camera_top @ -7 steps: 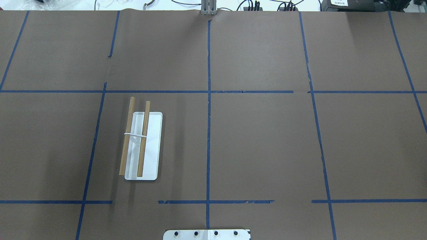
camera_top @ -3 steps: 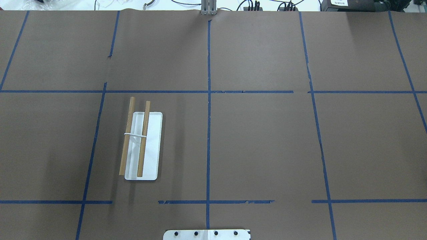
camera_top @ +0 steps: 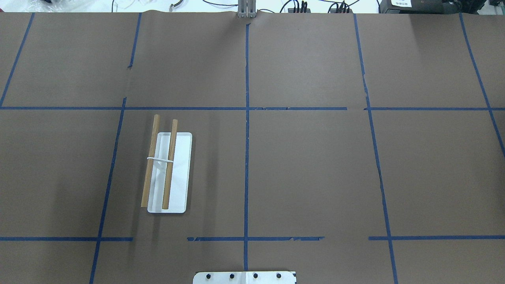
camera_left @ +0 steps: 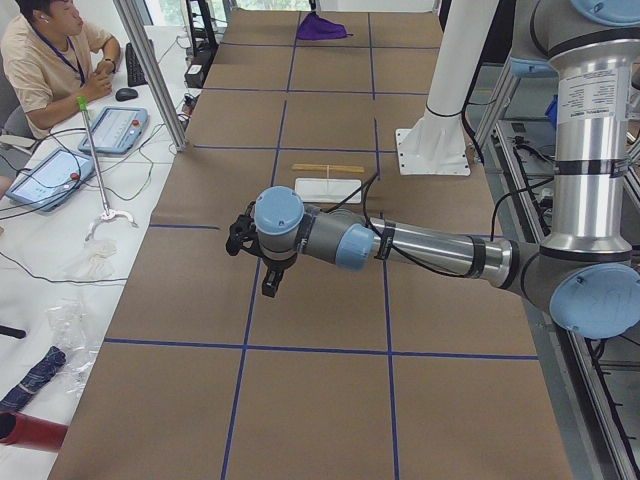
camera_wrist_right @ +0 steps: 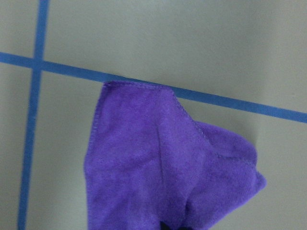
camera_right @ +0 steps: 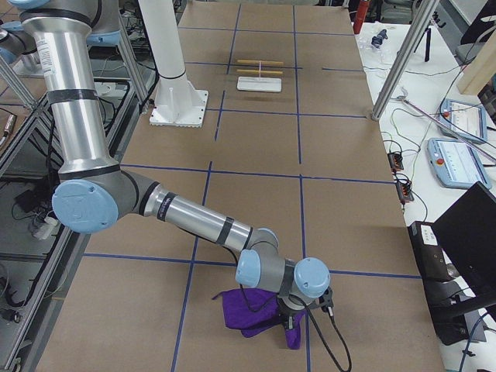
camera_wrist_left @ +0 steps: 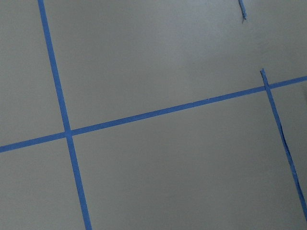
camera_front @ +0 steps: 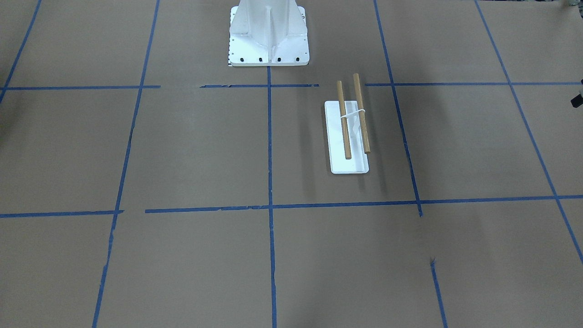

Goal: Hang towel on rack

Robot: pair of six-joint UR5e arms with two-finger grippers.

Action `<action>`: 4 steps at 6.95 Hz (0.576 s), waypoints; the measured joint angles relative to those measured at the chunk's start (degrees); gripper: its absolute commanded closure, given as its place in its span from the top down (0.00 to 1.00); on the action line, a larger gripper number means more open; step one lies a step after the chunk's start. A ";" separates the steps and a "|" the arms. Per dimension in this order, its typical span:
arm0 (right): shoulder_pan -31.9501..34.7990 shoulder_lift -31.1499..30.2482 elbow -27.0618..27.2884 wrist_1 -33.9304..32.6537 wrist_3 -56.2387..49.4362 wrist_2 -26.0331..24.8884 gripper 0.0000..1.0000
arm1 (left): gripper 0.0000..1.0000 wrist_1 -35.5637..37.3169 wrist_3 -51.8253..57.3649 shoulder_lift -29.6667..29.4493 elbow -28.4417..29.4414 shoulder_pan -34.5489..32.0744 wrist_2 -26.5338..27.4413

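Purple towel (camera_right: 242, 304) at right gripper (camera_right: 289, 318), rack (camera_top: 182, 177) well apart

Bare table (camera_top: 315, 165) on every side of rack (camera_top: 177, 173); pedestal (camera_front: 268, 32) stands near, apart from it.

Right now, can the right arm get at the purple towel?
Probably yes. The right gripper sits right at the towel, and nothing lies over it or stands in the way.
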 measured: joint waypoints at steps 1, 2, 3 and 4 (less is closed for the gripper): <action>0.14 -0.55 6.57 -3.80 0.27 2.39 0.00 | 1.00 -1.43 -0.08 -0.26 0.22 0.03 0.06; 0.04 -0.85 11.90 -5.61 0.69 5.43 0.00 | 1.00 -3.51 -0.87 -0.76 0.60 0.06 0.24; -0.93 -0.93 17.03 -6.28 2.19 8.27 0.00 | 1.00 -4.66 -3.88 -1.96 0.95 0.15 0.35; -3.34 -0.92 23.07 -6.52 5.72 10.28 0.00 | 1.00 -5.48 -9.36 -3.83 1.03 0.86 0.30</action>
